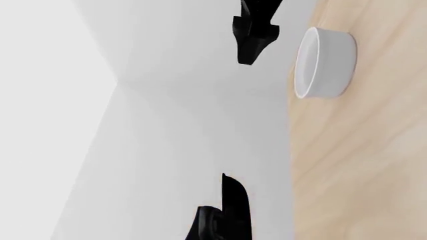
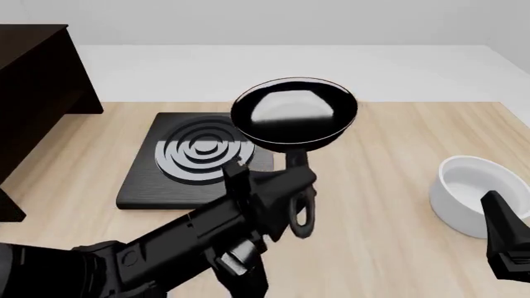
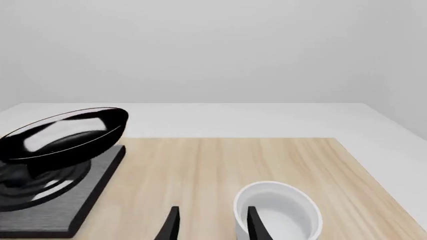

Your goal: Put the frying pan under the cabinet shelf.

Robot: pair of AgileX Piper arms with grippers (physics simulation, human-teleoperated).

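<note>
Here, the left gripper [image 2: 291, 186] is pinching the frying pan [image 2: 294, 115] by its handle; tilting could loosen it. The right gripper [image 3: 212, 225] is idling with fingers apart, holding nothing.

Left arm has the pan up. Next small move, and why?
Probably carry the pan left toward the cabinet, keeping it level. The left tool appears shut on the handle, the pan rides tilted above the hotplate, and the cabinet stands at the table's far left.
</note>
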